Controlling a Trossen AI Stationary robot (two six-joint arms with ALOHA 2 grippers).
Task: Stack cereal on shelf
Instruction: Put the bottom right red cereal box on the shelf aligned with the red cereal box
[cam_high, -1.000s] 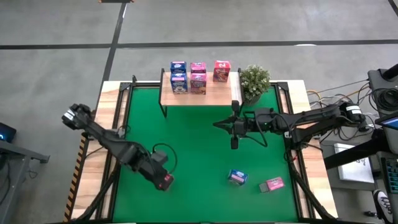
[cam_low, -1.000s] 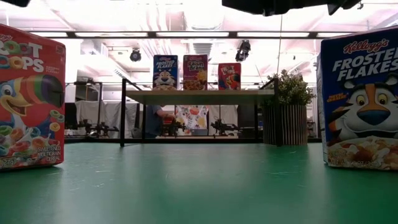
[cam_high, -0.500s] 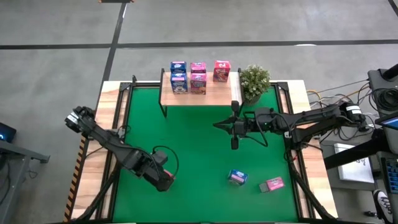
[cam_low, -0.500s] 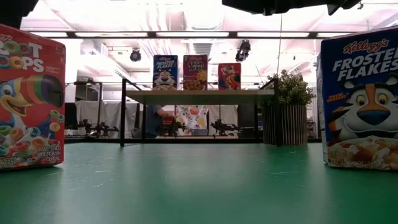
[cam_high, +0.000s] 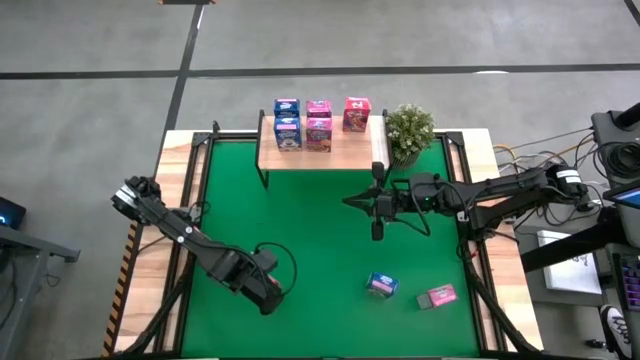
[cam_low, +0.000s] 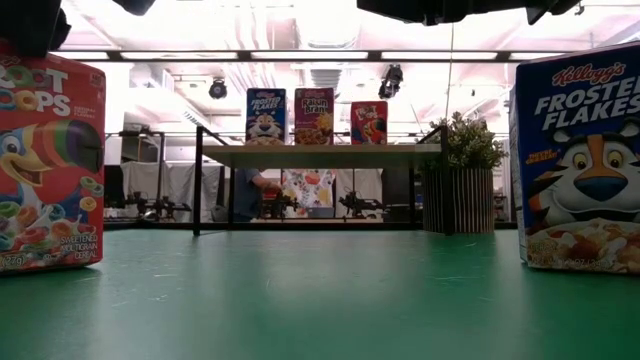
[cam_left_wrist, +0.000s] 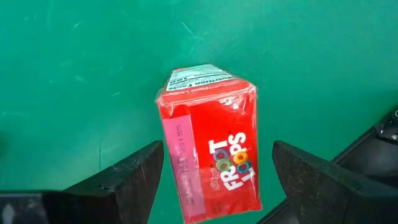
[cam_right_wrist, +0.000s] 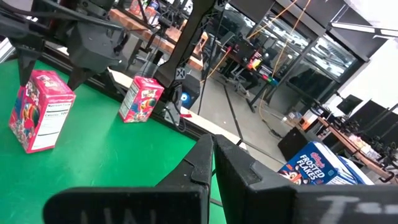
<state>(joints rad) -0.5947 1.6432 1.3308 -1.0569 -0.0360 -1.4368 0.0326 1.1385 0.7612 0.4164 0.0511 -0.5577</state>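
The green mat (cam_high: 330, 230) fills the middle of the high view, laid on a wooden table (cam_high: 150, 250). At the mat's upper edge stands the shelf (cam_high: 320, 152), a light board on thin black legs, carrying five cereal boxes (cam_high: 318, 122) in the upper centre of the frame: two blue at left, two pink in the middle, one red at right. Just right of the shelf sits a small potted plant (cam_high: 409, 130).

The left arm (cam_high: 180, 235) reaches from the left edge down to the lower-left part of the mat. Its left gripper (cam_high: 268, 297) has its fingers (cam_left_wrist: 134, 177) spread wide apart, one on each side of a red Froot Loops box (cam_left_wrist: 211, 158) that stands on the mat between them, touching neither.

The right arm (cam_high: 500, 200) comes in from the right edge; the right gripper (cam_high: 377, 232) hangs over the mat right of centre, fingers pressed together, holding nothing.

In the lower right of the mat lie a blue box (cam_high: 381, 285) and, just to its right, a pink box (cam_high: 437, 297).
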